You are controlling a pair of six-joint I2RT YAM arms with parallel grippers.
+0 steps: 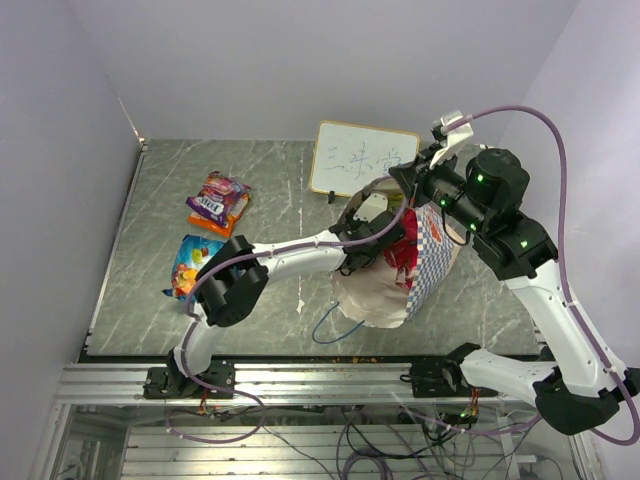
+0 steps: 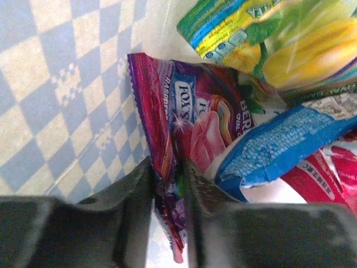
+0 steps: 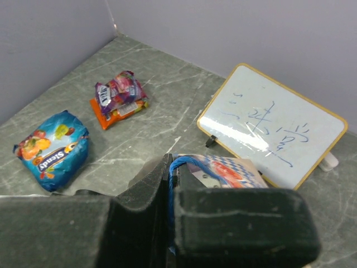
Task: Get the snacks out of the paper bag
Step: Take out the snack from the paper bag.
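Gripper clamping blue cord handle, blue packet, signboard

Whiteboard: tan frame, blue handwriting, propped tilted at far side of grey marbled tabletop. Lilac walls close behind.
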